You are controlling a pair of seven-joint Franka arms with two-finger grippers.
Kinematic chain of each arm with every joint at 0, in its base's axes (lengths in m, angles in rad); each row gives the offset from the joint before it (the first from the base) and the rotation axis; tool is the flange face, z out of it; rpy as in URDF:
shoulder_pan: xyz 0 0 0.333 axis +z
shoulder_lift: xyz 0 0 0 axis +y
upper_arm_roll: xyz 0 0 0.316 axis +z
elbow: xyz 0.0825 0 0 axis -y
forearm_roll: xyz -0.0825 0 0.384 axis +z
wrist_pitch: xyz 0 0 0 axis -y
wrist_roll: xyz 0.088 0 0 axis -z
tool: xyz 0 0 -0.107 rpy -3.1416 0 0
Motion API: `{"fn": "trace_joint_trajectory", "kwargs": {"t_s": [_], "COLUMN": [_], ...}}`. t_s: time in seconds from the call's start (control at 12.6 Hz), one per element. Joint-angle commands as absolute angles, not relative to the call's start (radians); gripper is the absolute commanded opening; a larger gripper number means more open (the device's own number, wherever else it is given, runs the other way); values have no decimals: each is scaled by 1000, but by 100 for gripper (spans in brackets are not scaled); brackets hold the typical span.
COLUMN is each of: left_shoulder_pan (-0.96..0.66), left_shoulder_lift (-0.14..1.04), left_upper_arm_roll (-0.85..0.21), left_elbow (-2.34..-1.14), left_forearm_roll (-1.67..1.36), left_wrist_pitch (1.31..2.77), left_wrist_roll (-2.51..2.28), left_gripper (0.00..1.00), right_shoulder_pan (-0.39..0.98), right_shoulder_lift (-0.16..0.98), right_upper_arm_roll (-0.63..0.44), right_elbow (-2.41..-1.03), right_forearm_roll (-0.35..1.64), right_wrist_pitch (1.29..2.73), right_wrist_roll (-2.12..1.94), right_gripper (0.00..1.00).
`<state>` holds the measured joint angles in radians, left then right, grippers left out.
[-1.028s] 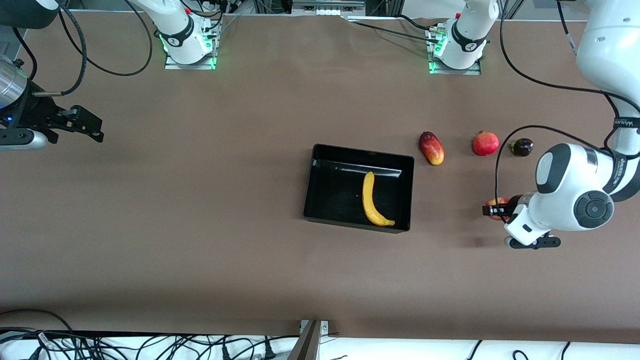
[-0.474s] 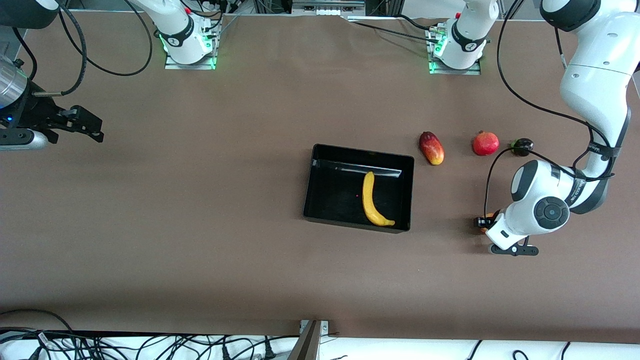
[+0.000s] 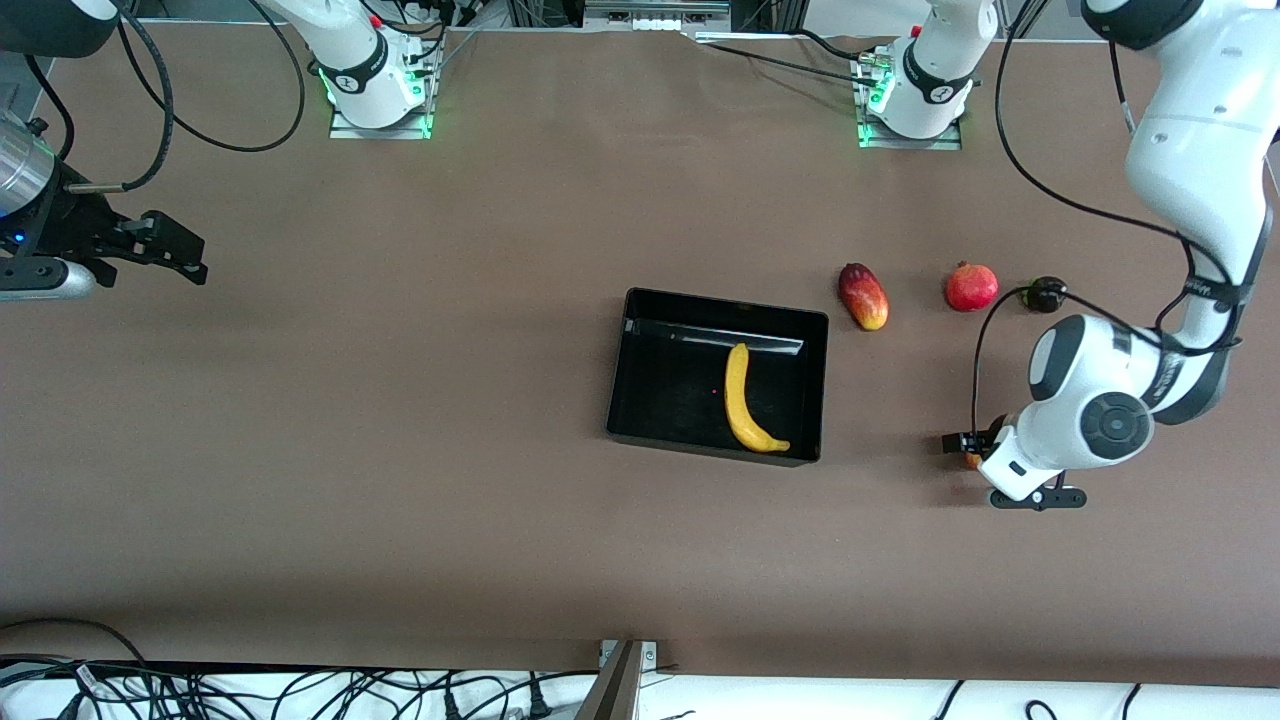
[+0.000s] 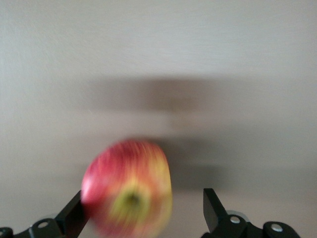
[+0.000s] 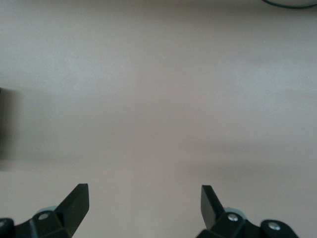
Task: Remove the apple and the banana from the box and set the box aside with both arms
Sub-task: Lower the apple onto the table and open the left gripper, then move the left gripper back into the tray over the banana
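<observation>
Toward the left arm's end of the table, in the front view, the left gripper sits low over the apple, of which only a sliver shows under the white wrist. The apple is out of the box, well apart from it and nearer the camera than the mango and pomegranate. The banana lies in the box, so that fruit is not yet out. The right gripper waits over bare table at the right arm's end.

From the left wrist, the fingers stand spread; one looks to touch the apple, with a clear gap on its free side (blurred, as if loose). A round fruit just let go could roll off across the table, and a lifting finger might nudge it.

From the right wrist, the right gripper is wide apart, holding nothing.
</observation>
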<state>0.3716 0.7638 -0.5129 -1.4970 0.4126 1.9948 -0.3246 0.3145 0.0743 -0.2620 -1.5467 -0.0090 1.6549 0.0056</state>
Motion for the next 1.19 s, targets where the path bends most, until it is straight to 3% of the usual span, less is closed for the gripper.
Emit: {"fn": "trace_joint_trajectory", "kwargs": {"t_s": [0.0, 0.32, 0.63, 1.11], "left_shoulder_pan": [240, -97, -366, -407], "left_shoulder_lift": [592, 590, 709, 761], "left_upper_arm_roll": [-489, -321, -163, -155], "left_elbow": [-1511, -1508, -1519, -1529], "left_forearm_roll": [246, 229, 221, 206], "left_wrist_pitch": [1873, 1943, 2133, 2217], "left_wrist_roll": [-420, -840, -1075, -1161], "left_gripper": [100, 100, 100, 100], "right_shoulder_pan": [304, 304, 304, 304], "right_shoulder_lift": [78, 78, 78, 78], "right_upper_arm_roll": [-253, -253, -253, -253], "right_elbow": [-1534, -1534, -1534, -1534], "right_forearm_roll": [-8, -6, -6, -6], "right_wrist_pitch": [1651, 1651, 1651, 1651], "right_wrist_roll": [11, 11, 11, 11], "right_gripper": [100, 100, 100, 100]}}
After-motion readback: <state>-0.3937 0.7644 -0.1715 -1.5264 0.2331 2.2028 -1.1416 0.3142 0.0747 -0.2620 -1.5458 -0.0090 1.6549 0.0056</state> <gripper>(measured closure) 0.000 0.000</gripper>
